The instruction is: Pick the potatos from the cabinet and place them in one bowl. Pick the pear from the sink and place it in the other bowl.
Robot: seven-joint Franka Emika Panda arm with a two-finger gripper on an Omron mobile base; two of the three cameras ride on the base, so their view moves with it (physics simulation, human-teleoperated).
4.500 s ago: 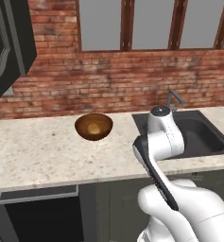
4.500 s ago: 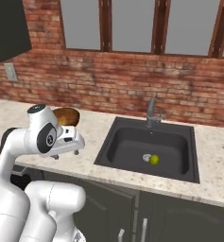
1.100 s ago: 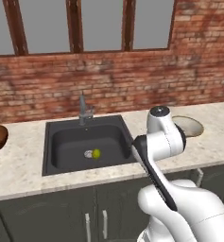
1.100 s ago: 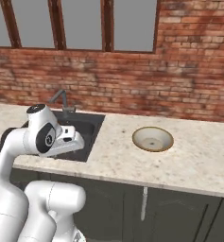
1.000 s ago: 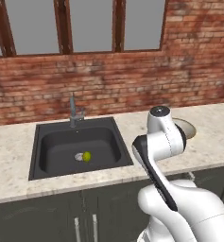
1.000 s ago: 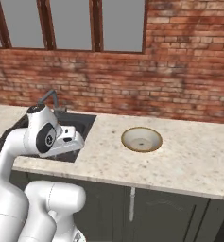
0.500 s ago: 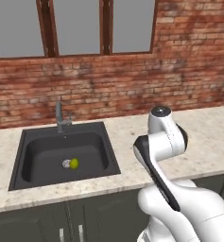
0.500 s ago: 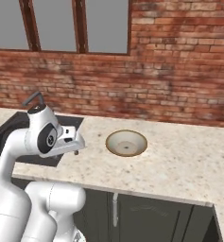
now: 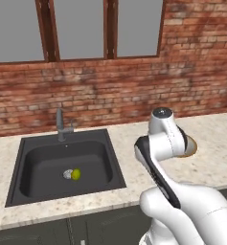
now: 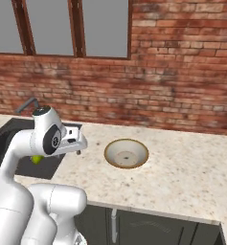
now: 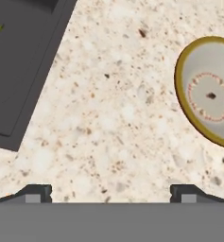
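**Base shifted rightward; sink and cream bowl in frame, pear not yet picked**

Shifted since a few seconds ago: the whole scene has slid leftward across both base views, a camera move with the driving base, not a move of the items.

1. Counter point(image 10: 182, 172), speckled cream stone. Bare between basin and bowl.
2. Sink point(image 9: 48, 165), black basin, at 9 o'clock in the left base view; its corner is cut off at 10 o'clock in the hand view.
3. Cream-white bowl point(image 10: 126, 153), tan-olive rim, nothing inside. At 3 o'clock in the hand view, right edge cropped; largely hidden behind the arm in the left base view.
4. Gripper point(image 11: 111, 193), fingertips set wide apart with bare counter between them, holding nothing; it hovers over stone between sink and bowl.
5. Pear point(image 9: 76, 174), yellow-green, on the basin floor touching the silver drain point(image 9: 68, 174). A green sliver at 10 o'clock in the hand view.

Risk, as judged: the pear is round and may roll on the sink floor if one finger nudges it first; the basin wall may foul a steep descent.
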